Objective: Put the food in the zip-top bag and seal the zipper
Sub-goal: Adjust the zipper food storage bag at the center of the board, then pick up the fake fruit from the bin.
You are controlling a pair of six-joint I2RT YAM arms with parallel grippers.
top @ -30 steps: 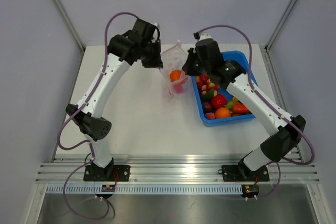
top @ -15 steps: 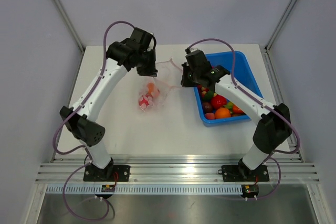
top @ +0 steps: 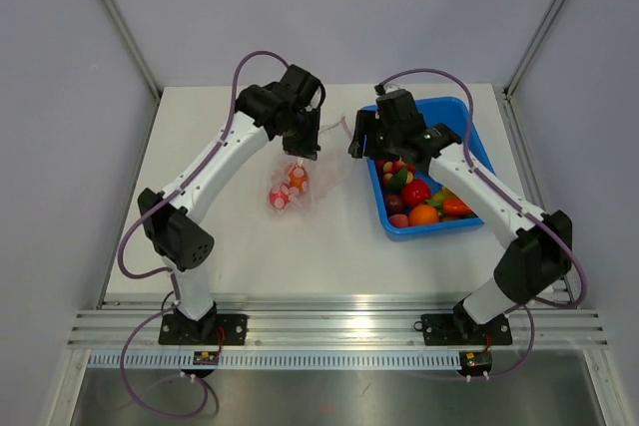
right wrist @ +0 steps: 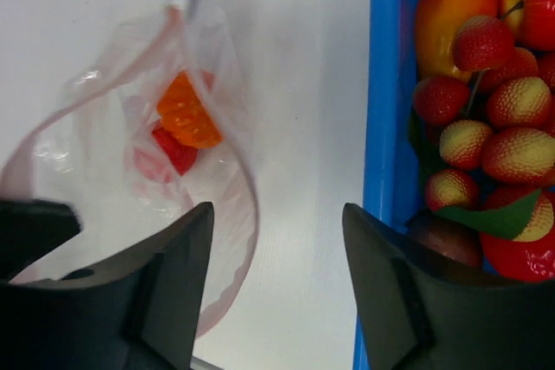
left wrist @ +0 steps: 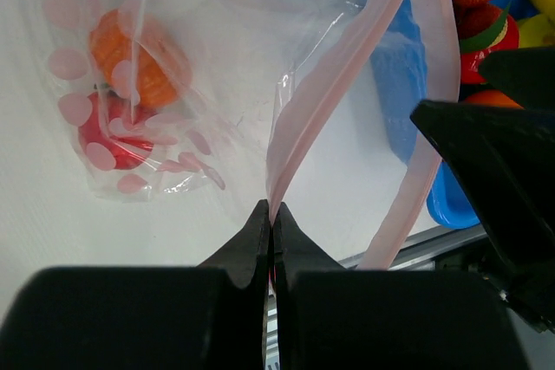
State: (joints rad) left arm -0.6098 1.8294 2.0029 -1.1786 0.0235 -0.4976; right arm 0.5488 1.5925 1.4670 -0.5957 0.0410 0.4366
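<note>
The left gripper is pinched tight on the zipper of the zip-top bag, which sags onto the table just left of the blue tray. The right gripper hovers beside it, fingers spread and empty. The bag holds an orange fruit and a red piece, perhaps a strawberry; the other food fills the tray.

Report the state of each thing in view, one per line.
zip-top bag, mouth open, orange and red food inside
zipper, unsealed
left gripper, shut on the zipper
right gripper, open, empty
blue tray, holding more food
</note>
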